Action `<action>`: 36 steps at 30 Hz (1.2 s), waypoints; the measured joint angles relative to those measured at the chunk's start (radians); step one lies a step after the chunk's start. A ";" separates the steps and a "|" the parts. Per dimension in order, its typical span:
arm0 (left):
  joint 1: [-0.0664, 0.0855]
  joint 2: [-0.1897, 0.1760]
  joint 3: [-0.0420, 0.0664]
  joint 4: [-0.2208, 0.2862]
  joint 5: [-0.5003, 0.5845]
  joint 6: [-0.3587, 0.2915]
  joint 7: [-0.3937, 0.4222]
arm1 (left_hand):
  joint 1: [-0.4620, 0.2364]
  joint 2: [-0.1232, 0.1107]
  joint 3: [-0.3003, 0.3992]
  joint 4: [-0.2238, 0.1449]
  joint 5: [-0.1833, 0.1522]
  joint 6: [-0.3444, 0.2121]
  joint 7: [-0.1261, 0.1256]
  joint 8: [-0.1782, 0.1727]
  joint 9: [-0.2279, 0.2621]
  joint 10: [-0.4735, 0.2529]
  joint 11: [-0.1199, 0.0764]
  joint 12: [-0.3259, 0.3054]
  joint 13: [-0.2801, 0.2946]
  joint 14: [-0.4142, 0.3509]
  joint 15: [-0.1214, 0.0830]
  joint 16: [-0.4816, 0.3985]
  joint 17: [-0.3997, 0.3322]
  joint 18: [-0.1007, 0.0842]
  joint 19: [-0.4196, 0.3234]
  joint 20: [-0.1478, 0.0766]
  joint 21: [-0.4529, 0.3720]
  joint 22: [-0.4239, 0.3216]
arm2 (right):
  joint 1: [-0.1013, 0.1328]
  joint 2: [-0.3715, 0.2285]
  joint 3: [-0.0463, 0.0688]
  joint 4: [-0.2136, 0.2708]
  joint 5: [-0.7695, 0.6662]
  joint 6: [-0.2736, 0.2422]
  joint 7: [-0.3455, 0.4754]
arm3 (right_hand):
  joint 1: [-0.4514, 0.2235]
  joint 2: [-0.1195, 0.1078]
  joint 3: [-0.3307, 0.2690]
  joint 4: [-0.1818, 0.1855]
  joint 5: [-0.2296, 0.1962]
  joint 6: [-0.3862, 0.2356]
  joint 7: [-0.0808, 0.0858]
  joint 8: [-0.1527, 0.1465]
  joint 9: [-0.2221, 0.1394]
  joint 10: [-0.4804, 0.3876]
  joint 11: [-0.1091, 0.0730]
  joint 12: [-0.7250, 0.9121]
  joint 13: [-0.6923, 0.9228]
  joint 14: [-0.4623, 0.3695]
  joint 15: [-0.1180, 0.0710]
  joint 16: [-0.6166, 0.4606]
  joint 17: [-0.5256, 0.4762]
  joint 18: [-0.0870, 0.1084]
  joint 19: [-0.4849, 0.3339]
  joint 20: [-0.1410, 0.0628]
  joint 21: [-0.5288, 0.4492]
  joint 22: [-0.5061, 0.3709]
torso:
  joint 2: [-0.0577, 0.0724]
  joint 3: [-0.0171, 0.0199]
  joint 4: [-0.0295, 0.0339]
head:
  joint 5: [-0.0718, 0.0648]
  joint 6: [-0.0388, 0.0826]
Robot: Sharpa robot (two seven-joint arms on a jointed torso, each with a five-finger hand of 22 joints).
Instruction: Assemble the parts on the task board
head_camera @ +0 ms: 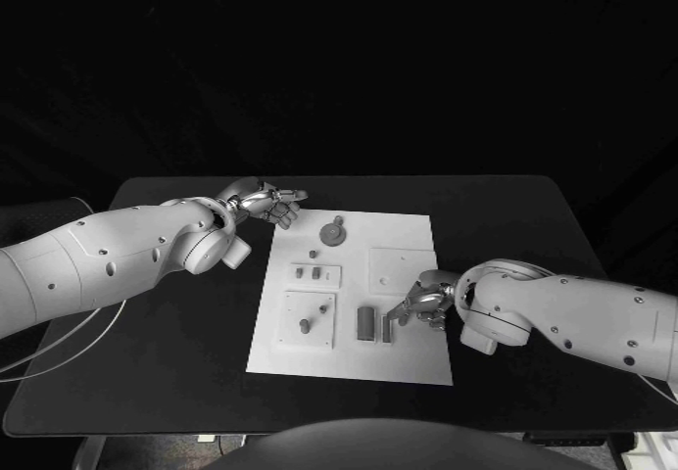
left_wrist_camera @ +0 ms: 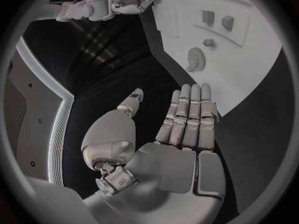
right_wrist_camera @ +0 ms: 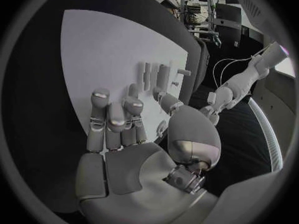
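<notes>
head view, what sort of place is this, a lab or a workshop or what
Most likely a robotics lab test bench: a black table against a dark backdrop, a white task board with small parts in its recesses, and equipment racks with cables behind in the right wrist view.

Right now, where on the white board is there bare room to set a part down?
The task board is bare along its far right corner, beyond the square recess, and along the near edge. It is crowded by the upright parts, where the right hand hovers.

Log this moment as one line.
left hand open, at board far edge | right hand open, over parts | nothing held
</notes>
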 measured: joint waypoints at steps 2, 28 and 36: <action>0.000 0.000 0.000 0.000 0.000 -0.001 0.001 | 0.000 0.000 0.000 0.000 0.000 0.000 0.000 0.000 0.000 0.000 0.000 0.000 0.000 0.000 0.000 0.000 0.000 0.000 0.000 0.000 0.000 0.000 | 0.000 -0.016 0.000 0.002 0.005 -0.002 0.027 | 0.006 0.006 -0.006 -0.006 0.000 -0.011 -0.001 -0.004 0.000 0.000 0.000 0.000 0.000 0.000 0.000 0.000 0.000 0.000 -0.002 -0.002 0.000 0.000 | 0.000 0.0004 -0.0001 | 0.000 0.002; 0.019 -0.038 0.001 0.054 0.080 -0.053 0.071 | 0.048 0.018 0.036 -0.066 0.002 0.000 0.000 0.000 0.000 0.007 -0.007 0.000 0.008 0.009 -0.009 -0.008 0.004 0.008 0.009 -0.009 -0.002 0.006 | 0.011 0.055 0.107 -0.379 0.297 -0.128 0.654 | 0.041 0.119 -0.027 -0.163 0.074 -0.125 0.059 -0.035 0.008 -0.211 0.060 -0.241 -0.172 -0.219 0.071 -0.252 -0.121 0.011 -0.254 0.099 -0.199 -0.070 | -0.009 0.0035 0.0028 | -0.003 0.088; 0.019 -0.025 0.001 0.051 0.121 -0.052 0.089 | 0.059 0.028 0.057 -0.087 0.004 -0.021 -0.009 -0.006 -0.001 -0.027 0.002 -0.033 -0.014 -0.017 0.006 -0.055 -0.026 0.004 -0.004 0.004 -0.031 -0.014 | 0.007 0.142 0.131 -0.555 0.409 -0.138 0.728 | 0.021 0.139 0.000 -0.164 0.078 -0.214 0.104 -0.060 -0.020 -0.313 0.149 -0.667 -0.517 -0.380 0.201 -0.713 -0.352 -0.048 -0.486 0.195 -0.460 -0.225 | -0.026 0.0030 0.0012 | -0.005 0.123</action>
